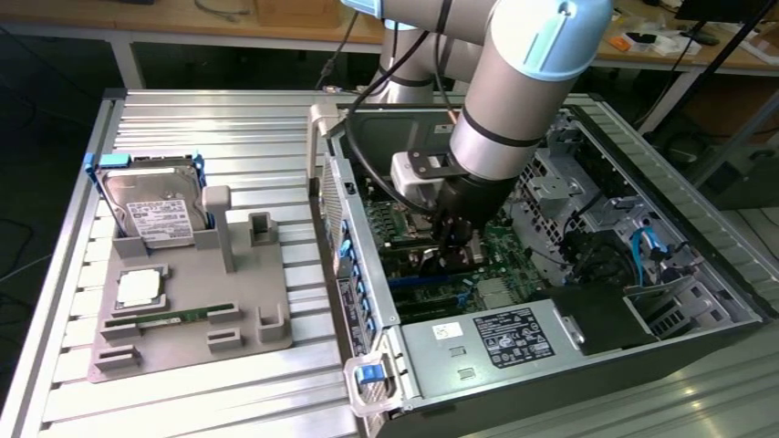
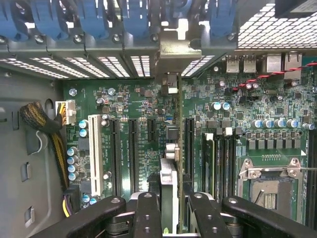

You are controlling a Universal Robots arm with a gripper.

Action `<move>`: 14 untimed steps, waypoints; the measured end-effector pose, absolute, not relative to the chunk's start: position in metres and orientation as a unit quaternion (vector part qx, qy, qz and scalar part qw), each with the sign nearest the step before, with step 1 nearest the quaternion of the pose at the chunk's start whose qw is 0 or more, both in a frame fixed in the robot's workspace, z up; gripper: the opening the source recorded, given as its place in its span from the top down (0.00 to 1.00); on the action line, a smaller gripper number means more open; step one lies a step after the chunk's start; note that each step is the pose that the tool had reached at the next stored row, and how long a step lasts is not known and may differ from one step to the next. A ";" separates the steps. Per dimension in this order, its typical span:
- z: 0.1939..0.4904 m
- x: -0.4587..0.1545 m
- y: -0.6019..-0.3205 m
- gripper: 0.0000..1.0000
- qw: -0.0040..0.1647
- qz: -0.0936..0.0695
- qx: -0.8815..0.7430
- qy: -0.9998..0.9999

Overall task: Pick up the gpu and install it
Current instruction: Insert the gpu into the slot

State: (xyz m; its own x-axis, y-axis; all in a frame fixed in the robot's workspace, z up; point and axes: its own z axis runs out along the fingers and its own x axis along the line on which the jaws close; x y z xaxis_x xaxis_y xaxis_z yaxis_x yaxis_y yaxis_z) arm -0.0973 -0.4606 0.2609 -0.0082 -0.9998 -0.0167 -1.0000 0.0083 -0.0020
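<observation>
The gpu point(image 2: 169, 171) shows edge-on in the wrist view as a thin dark card with a silvery metal strip. It stands upright over the green motherboard point(image 2: 129, 99), between the black expansion slots. Its metal bracket end point(image 2: 172, 49) reaches the case's rear slot wall. My gripper point(image 2: 173, 218) is shut on the card, with a black finger point(image 2: 147, 213) on each side of it. In the exterior view the gripper point(image 1: 441, 258) is down inside the open computer case point(image 1: 365, 301), just above the board. Whether the card is seated in a slot cannot be told.
A grey fixture point(image 1: 182, 310) at the exterior view's left carries a silver hard drive in a blue frame point(image 1: 152, 205), a processor chip point(image 1: 140, 287) and a green memory stick point(image 1: 171, 318). Inside the case are a power supply point(image 1: 512, 333), a processor socket point(image 2: 270, 183), a white slot point(image 2: 94, 153) and a cable bundle point(image 2: 42, 124).
</observation>
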 end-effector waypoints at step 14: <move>0.261 -0.104 -0.461 0.73 0.007 0.005 -0.708 0.706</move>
